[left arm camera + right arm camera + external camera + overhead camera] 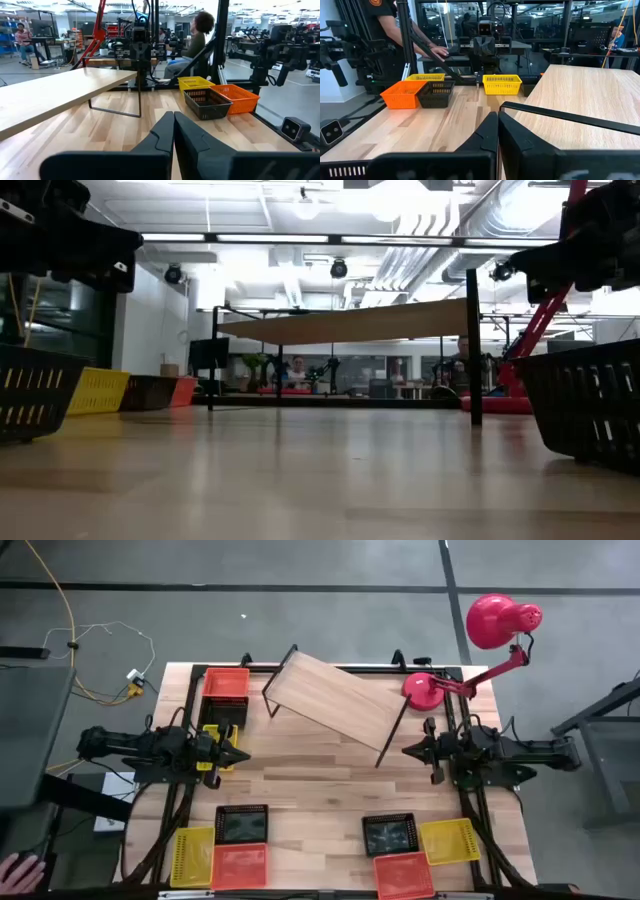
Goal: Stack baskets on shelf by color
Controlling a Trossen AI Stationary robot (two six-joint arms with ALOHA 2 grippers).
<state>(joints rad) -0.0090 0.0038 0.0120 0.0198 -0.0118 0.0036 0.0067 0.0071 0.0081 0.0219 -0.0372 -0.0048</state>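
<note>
The shelf (335, 700), a light board on thin black legs, stands at the table's far middle, turned at a slant. An orange basket (226, 682), a black one (222, 712) and a yellow one (215, 748) sit in a row at the far left. Two groups of three sit near the front edge: yellow (192, 855), black (242, 825) and orange (240, 865) on the left, black (388, 833), yellow (449, 840) and orange (404, 873) on the right. My left gripper (236, 752) (173, 122) is shut above the yellow basket's right end. My right gripper (410, 750) (498, 122) is shut, right of the shelf's near leg.
A red desk lamp (500, 620) stands with its base (425, 688) at the table's far right corner, beside the shelf. A person's hand (15, 870) shows off the table's near left corner. Bare planks (320, 780) lie between the two arms.
</note>
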